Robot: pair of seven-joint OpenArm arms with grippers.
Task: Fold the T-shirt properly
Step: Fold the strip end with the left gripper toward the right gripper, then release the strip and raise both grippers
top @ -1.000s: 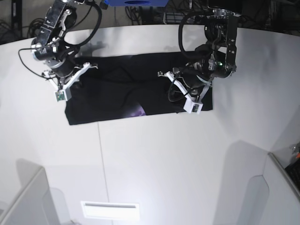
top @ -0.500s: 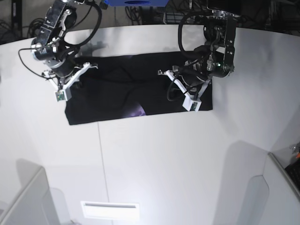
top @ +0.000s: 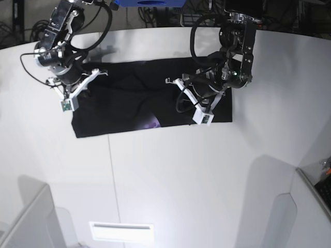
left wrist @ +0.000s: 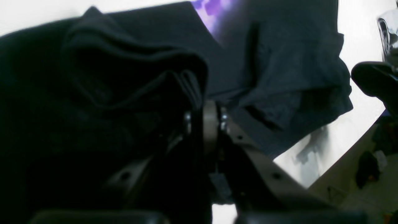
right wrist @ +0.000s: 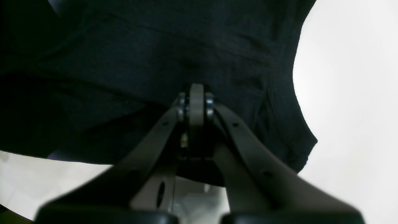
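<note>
The black T-shirt (top: 129,98) lies spread across the far half of the white table, with a purple patch (top: 152,123) showing near its front edge. My left gripper (top: 178,85) sits over the shirt's right part. In the left wrist view its fingertips (left wrist: 205,115) are pinched together on a raised, bunched fold of the T-shirt (left wrist: 279,62). My right gripper (top: 93,75) is at the shirt's left end. It is shut, and its tips (right wrist: 192,99) hang above the T-shirt (right wrist: 155,46). No cloth shows between them.
The table (top: 170,175) has a seam (top: 111,170) running toward the front and a white slot (top: 121,231) near the front edge. Grey panels stand at the front left (top: 26,222) and front right (top: 305,206). A blue object (top: 150,4) and cables sit behind the table.
My left arm has moved left over the shirt, drawing the right part of the cloth with it; the shirt's right edge has shifted slightly inward. The right arm has stayed put.
</note>
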